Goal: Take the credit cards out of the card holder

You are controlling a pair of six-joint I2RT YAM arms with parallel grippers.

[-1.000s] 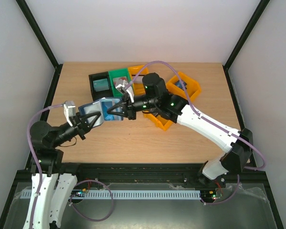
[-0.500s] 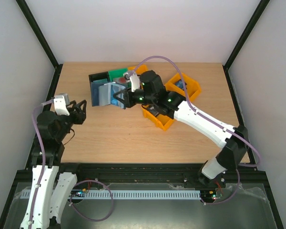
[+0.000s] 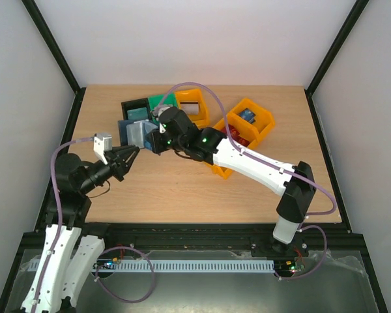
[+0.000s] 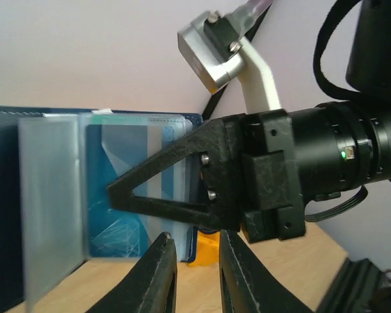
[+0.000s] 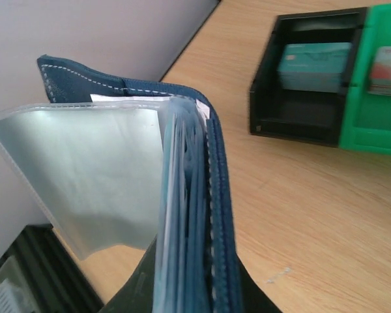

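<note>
A: Where is the card holder (image 3: pixel 135 133)?

B: At the far left of the table (image 3: pixel 182 195), just in front of the black bin (image 3: pixel 131 106). The right jaws are clamped on one cover, so it stands upright and falls open like a book. I can't tell whether its lower edge touches the wood.

A: Why hold it that way?

B: I'd judge it's to present the open side to the other arm. From the right wrist you see the plastic sleeves (image 5: pixel 182 228) edge-on inside the navy cover, with a clear sleeve (image 5: pixel 91 176) fanned out to one side.

A: And the arms?

B: The right arm (image 3: pixel 260 166) stretches from the near right across to the far left, with its wrist slanting down. The left arm (image 3: pixel 72 179) is folded low at the near left, its forearm aimed at the holder's open face. Its jaws are a narrow gap apart, empty, near the holder but apart from it.

A: Anything out already?

B: A teal box (image 5: pixel 316 65) sits in the black bin. I see no cards out, so I can't call the job partway done.
</note>
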